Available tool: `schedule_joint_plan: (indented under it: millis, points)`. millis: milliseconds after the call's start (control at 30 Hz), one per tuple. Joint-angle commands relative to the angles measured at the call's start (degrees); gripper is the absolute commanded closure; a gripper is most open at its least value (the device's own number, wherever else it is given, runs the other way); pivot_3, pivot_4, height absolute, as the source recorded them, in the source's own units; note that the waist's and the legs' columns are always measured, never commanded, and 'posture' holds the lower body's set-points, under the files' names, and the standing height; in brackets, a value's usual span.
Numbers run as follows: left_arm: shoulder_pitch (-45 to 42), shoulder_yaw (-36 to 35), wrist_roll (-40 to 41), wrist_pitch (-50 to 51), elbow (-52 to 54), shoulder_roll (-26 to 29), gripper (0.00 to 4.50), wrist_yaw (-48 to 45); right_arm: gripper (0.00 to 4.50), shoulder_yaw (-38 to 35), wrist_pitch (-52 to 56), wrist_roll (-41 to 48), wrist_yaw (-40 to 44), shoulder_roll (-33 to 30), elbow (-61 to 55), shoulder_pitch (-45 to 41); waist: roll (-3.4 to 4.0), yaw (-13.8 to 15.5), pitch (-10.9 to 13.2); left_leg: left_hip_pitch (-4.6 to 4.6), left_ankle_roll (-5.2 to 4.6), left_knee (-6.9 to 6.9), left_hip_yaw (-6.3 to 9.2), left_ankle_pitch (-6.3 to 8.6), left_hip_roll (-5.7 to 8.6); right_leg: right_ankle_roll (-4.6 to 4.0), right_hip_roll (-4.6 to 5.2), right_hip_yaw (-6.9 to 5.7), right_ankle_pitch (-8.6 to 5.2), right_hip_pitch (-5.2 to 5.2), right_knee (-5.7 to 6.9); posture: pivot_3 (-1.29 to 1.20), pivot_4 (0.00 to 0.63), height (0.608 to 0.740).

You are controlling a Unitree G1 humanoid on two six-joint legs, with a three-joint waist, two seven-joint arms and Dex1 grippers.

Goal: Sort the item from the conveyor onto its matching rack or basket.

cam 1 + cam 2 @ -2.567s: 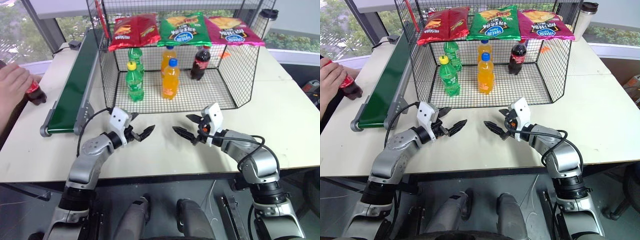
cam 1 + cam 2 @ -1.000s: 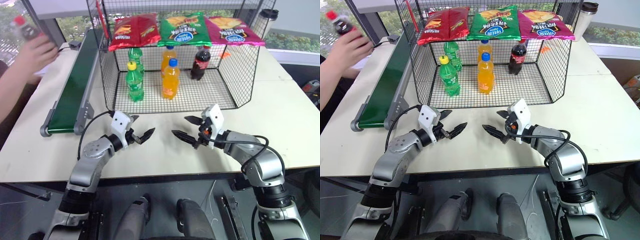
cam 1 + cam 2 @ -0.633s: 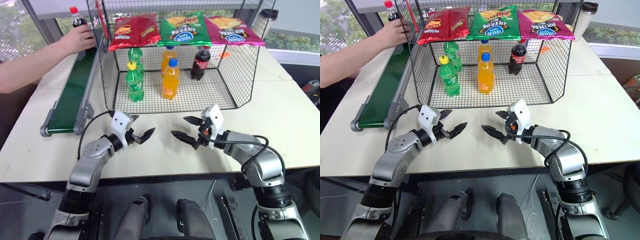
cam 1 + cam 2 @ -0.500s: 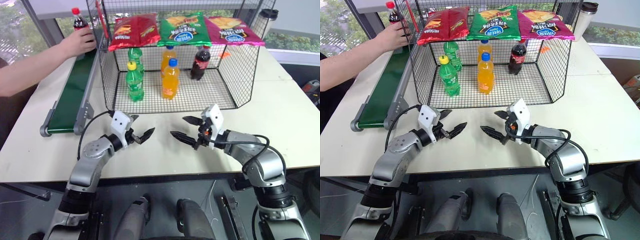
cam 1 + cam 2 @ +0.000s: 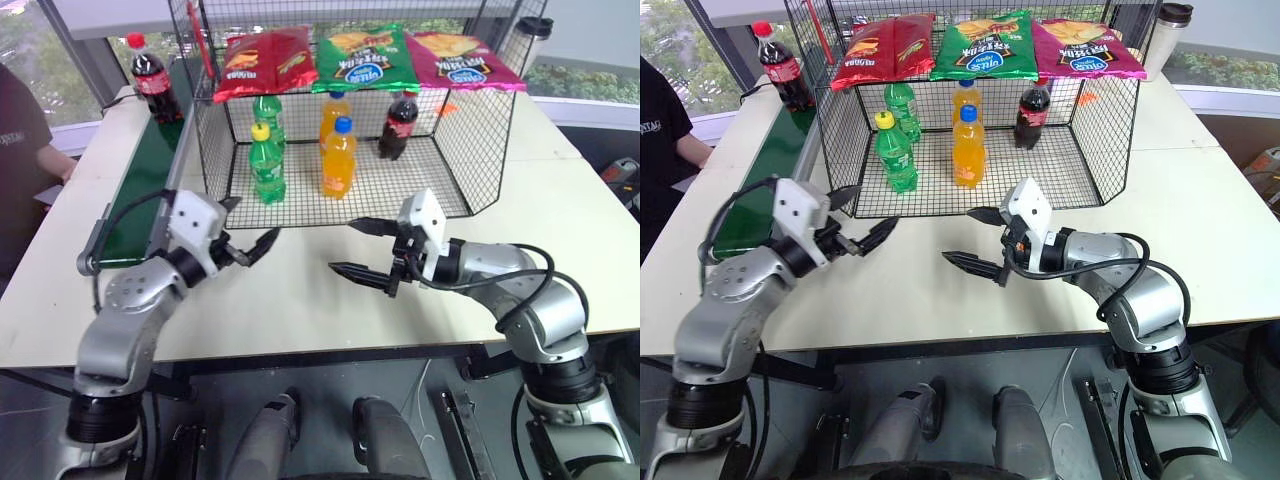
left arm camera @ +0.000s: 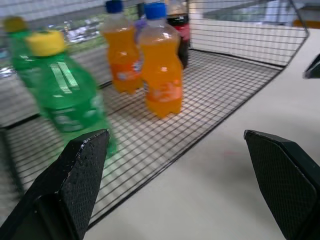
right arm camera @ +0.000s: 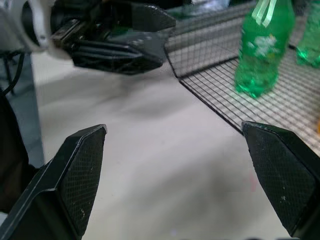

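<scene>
A: Where the white table [image 5: 560, 200] carries the rig, what sits on it, largest first?

B: Black wire cage [image 5: 480, 150], open toward the robot; three chip bags on its top; two green soda bottles [image 5: 267, 165], two orange soda bottles [image 5: 340, 160] and one dark cola standing inside. Along the cage's left side runs the green conveyor [image 5: 140, 200].

A: Cola bottle?

B: The cola bottle [image 5: 152, 78] stands upright at the conveyor's far end, red cap up, just outside the cage's far left corner. A person in a dark shirt [image 5: 20, 150] stands at the left table edge.

A: Grippers?

B: Left gripper [image 5: 243, 232] hovers near the conveyor's near end, fingers spread, empty. Right gripper [image 5: 360, 250] hovers before the cage front, fingers wide apart, empty. Both are well apart from the bottle.
</scene>
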State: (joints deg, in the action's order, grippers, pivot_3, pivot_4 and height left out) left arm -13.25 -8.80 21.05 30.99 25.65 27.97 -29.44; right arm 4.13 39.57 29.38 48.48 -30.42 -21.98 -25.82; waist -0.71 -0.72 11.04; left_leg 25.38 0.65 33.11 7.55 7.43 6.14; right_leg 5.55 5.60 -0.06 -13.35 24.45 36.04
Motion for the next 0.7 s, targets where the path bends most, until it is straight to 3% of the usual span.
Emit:
schedule_joint_plan:
  millis: [33, 133, 300, 700]
  points:
    - [0.06, -7.01, 2.74, 1.85, 2.11, 0.59, 0.0, 3.15, 0.04, 0.19, -0.69, 1.24, 0.78, -0.1, -1.82, -2.25, 0.0, 0.07, 0.0, 0.0, 0.0, 0.0, 0.01, 0.0, 0.0, 0.0, 0.0, -0.01, 0.0, 0.0, 0.0, 0.0, 0.15, 0.738]
    - [-0.05, -13.25, 0.94, 0.97, -2.26, -0.04, 0.0, 9.08, 0.04, 0.49, -1.25, 0.99, 0.03, 1.44, 0.07, -4.06, 0.0, 0.09, 0.0, 0.0, 0.0, 0.01, 0.01, 0.0, 0.01, 0.0, 0.01, -0.01, 0.0, -0.01, -0.02, 0.0, 0.15, 0.738]
    - [-0.45, -17.61, -1.69, -0.01, -7.91, -1.37, 0.0, 16.79, 0.04, 0.5, -1.74, 0.7, -1.21, 3.48, 2.64, -5.71, -0.01, 0.15, 0.0, 0.0, 0.0, -0.01, 0.0, 0.0, 0.01, -0.03, 0.0, -0.01, 0.03, 0.0, -0.02, 0.0, 0.15, 0.738]
    - [-4.45, -17.87, -3.79, -3.36, -17.76, -3.61, 0.0, 24.0, 0.04, 1.39, -2.74, -0.15, -1.68, 4.44, 3.29, -5.35, -0.07, 0.21, -0.02, 0.01, 0.01, 0.0, 0.01, 0.0, 0.02, -0.02, -0.02, -0.03, 0.04, 0.01, -0.01, 0.0, 0.15, 0.738]
